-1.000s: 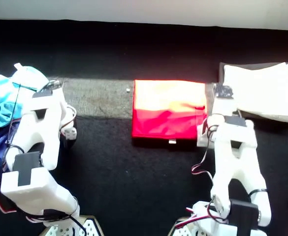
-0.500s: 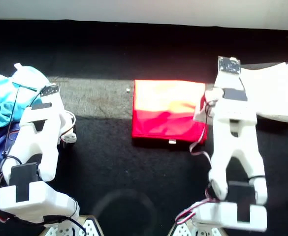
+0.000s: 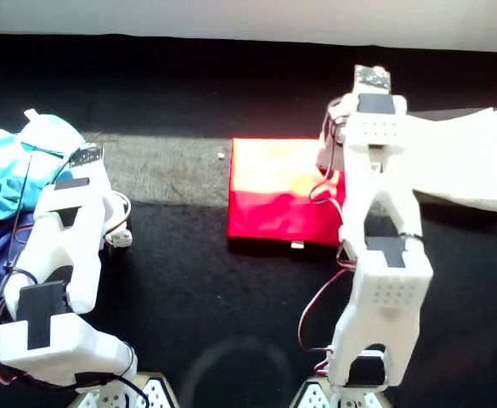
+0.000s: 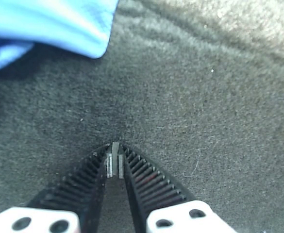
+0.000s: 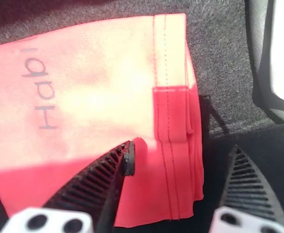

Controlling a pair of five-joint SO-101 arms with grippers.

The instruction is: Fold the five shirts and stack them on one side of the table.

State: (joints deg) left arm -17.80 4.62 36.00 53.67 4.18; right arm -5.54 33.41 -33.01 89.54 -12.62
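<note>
Shirt pile (image 3: 6,174), unfolded, light blue over dark blue, is bunched on the black surface (image 3: 189,280) just beside my left claw (image 4: 113,162), on its outer side, with some cloth ahead of the tips. Red shirt (image 3: 282,191) is folded flat directly below my right claw (image 5: 181,155), long axis running sideways from it toward the left arm. White folded shirt (image 3: 460,157) sits just beside the right claw on the opposite side. Right claw wide and empty, straddling the red shirt's edge on the white-shirt side: one finger over cloth, the other past it over the surface. Left claw pinched closed on nothing. Right arm is clearly nearer; my guess is it takes that edge next.
</note>
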